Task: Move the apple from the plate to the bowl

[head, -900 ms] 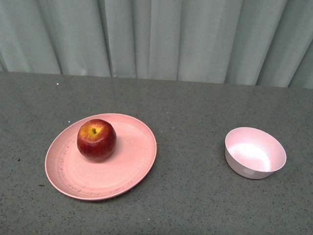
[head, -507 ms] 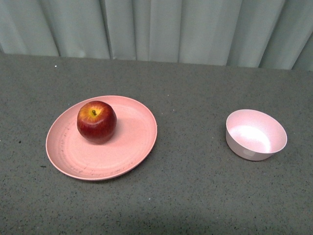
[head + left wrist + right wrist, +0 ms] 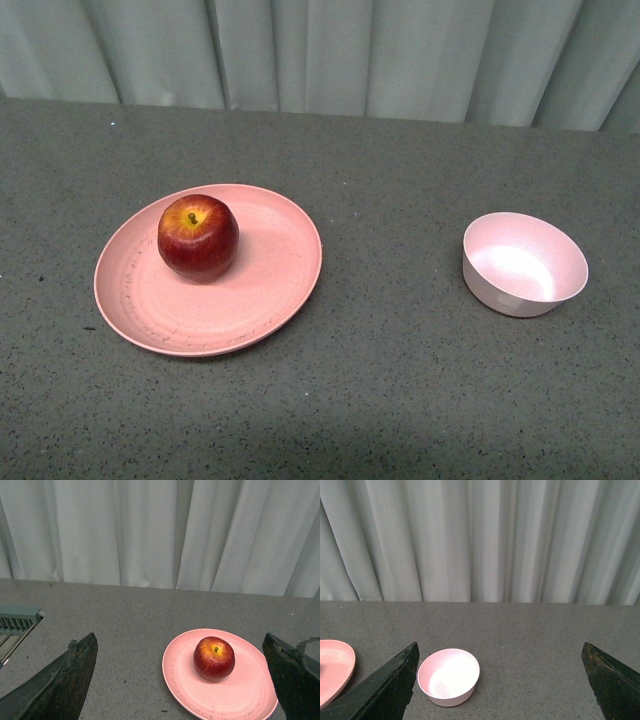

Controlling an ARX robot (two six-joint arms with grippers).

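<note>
Found apple (image 3: 198, 238) seated left of plate (image 3: 270, 290) centre, untouched; bowl (image 3: 524, 264) well right of plate, empty to receive it. Noted left gripper (image 3: 178, 640) and right gripper (image 3: 500, 647) spread wide, holding nothing, readied for pick

the left gripper (image 3: 179, 636) is spread wide, its two dark fingers (image 3: 62, 682) rising from the two lower corners of the left wrist view, pointed tips far apart and gripping nothing. the right gripper (image 3: 500, 644) holds the same pose, its dark fingers (image 3: 612, 680) set at the two lower corners of the right wrist view, tips well apart and closed on nothing. the left fingers look rough and chipped along their edges, while the right ones look smoother.
</note>
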